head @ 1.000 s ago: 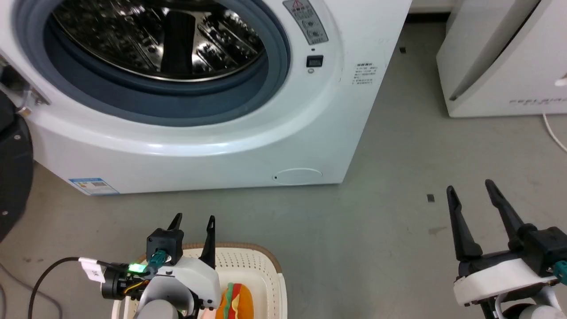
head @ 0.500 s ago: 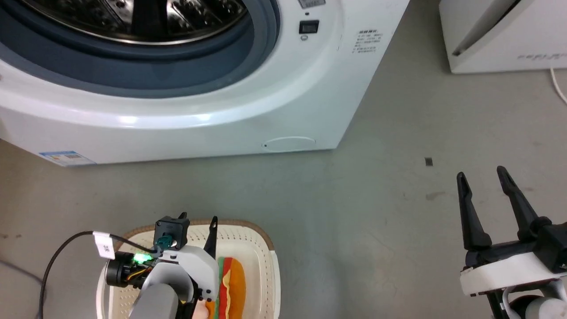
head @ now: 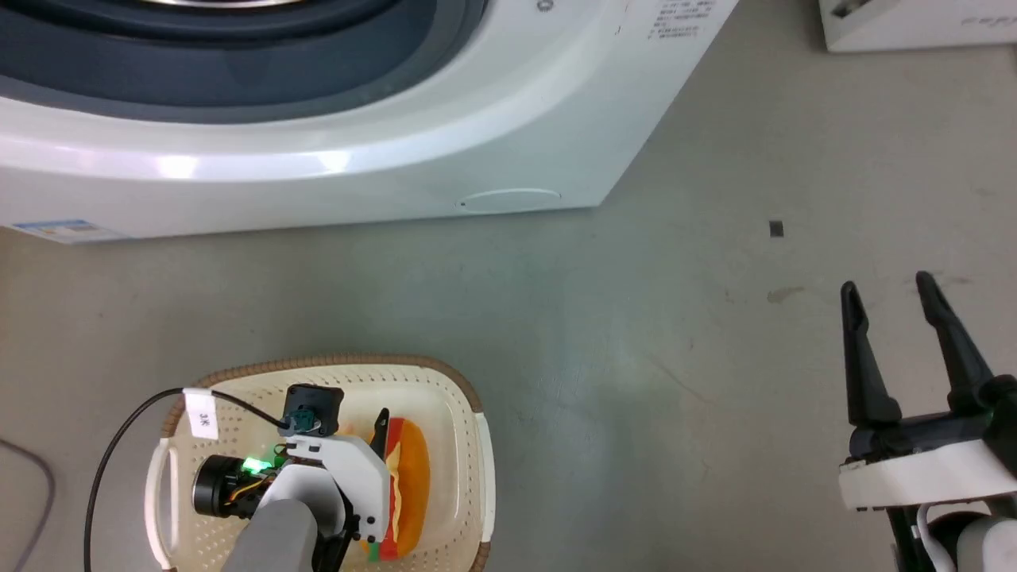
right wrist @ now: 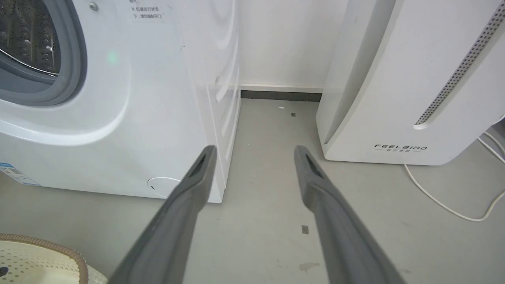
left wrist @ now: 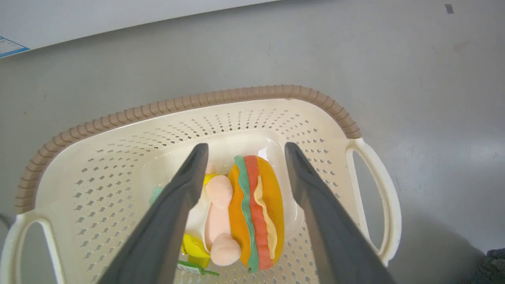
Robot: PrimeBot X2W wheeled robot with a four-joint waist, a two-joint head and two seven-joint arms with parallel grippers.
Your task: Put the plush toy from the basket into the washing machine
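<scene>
The hamburger plush toy (left wrist: 256, 209) lies on its side on the floor of the cream basket (left wrist: 197, 103), orange bun to the right, beige parts and green tag to the left. My left gripper (left wrist: 245, 148) is open and still above the basket, coming down toward the toy. In the head view the basket (head: 357, 361) sits on the floor at the lower left, with the left gripper (head: 349, 417) over the toy (head: 409, 477). My right gripper (head: 886, 284) stands open and empty at the lower right. The washing machine (head: 318, 159) spans the top, its grey ring (head: 238, 79) showing.
In the right wrist view my right gripper (right wrist: 255, 150) points at the floor gap between the washing machine (right wrist: 158, 98) and a white FEELBIRD appliance (right wrist: 394, 79), whose white cable (right wrist: 446, 197) trails on the floor. A black cable (head: 24, 492) lies left of the basket.
The head camera has tilted down, so the machine slid up the picture. My left gripper has gone lower toward the basket, still above the toy. The right gripper stays open.
</scene>
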